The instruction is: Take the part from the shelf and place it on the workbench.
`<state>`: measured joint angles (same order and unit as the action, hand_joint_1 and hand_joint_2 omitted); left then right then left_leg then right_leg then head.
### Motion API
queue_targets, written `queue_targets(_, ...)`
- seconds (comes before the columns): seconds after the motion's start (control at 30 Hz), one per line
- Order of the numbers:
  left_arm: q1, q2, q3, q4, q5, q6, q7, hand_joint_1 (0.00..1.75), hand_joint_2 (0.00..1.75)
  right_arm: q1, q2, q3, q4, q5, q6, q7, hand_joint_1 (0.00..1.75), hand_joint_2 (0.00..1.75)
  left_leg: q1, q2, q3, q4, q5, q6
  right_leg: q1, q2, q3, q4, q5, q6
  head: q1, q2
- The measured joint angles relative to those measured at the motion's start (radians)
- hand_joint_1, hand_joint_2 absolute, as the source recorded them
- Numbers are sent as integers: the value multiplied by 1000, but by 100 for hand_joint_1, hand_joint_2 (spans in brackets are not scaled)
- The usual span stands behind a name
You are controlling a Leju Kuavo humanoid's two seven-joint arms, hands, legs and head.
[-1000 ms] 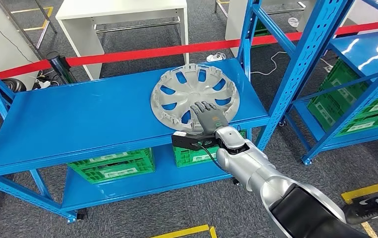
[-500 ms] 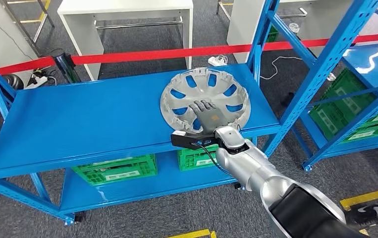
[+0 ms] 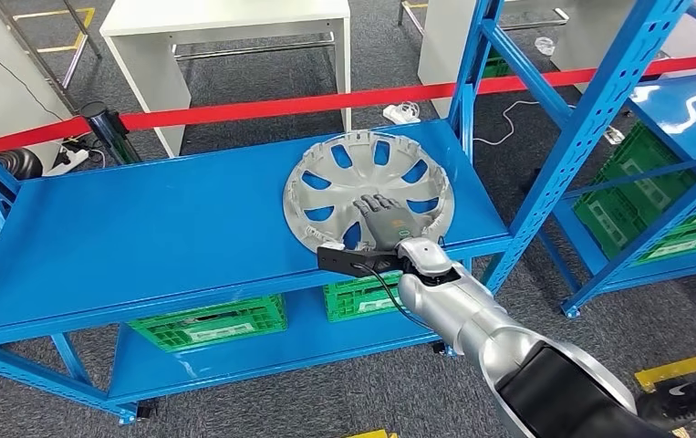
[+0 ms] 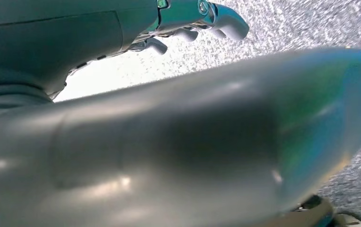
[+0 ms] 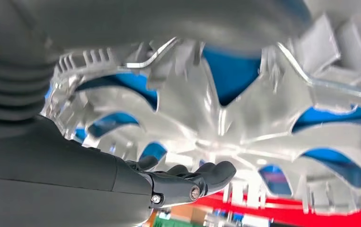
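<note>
The part is a silver hubcap (image 3: 344,169) lying ribbed side up at the right end of the blue shelf's top board (image 3: 143,228), its near rim at the board's front edge. My right hand (image 3: 386,219) reaches over that near rim, dark fingers stretched flat across the spokes toward the centre. In the right wrist view the fingers (image 5: 188,182) and the blurred thumb (image 5: 169,19) stand wide apart, with the hubcap (image 5: 225,109) showing between them. My left hand (image 4: 188,19) hangs by my side with loosely bent fingers, holding nothing.
A blue upright post (image 3: 462,64) stands just right of the hubcap, and a second blue rack (image 3: 654,119) with green crates lies further right. Green crates (image 3: 207,319) sit on the lower board. Red barrier tape (image 3: 262,105) and white tables (image 3: 225,18) lie behind.
The whole picture has shifted, so the camera moved. My right hand stays over the hubcap's near rim, fingers reaching about as far as before. The hubcap keeps its place on the shelf.
</note>
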<state>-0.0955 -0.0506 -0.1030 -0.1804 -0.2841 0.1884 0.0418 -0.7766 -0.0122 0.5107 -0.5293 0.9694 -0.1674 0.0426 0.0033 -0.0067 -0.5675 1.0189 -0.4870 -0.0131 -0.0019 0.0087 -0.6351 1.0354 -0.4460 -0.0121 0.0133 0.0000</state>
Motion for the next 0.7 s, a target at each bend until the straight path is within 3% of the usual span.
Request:
queue_targets(0.23, 0, 0, 0, 0, -1, 5, -8, 0, 0, 20, 0, -36, 8, -63, 32, -16, 0, 175, 0, 0, 2, -4, 1, -8, 1, 0, 1, 0, -2, -3, 0, 0)
queue_targets(0.27, 0, 0, 0, 0, -2, 5, -9, 0, 0, 23, 0, -40, 9, -70, 35, -16, 7, 175, 0, 0, 2, -4, 1, -9, 1, 0, 1, 0, -2, -3, 0, 0)
queue_targets(0.4, 1, 0, 0, 0, -3, 7, -8, 0, 0, 41, 3, -63, 13, -114, 46, -24, 175, 175, 0, 0, 3, -4, 1, -9, 0, -1, 4, -1, -2, -3, 0, 0)
queue_targets(0.7, 3, -1, 5, 0, -3, 9, -11, 0, 0, 63, 36, -91, 10, -155, 18, -52, 175, 175, 0, 1, 12, -4, -3, -7, 0, -1, 14, -4, -3, -2, 0, 0)
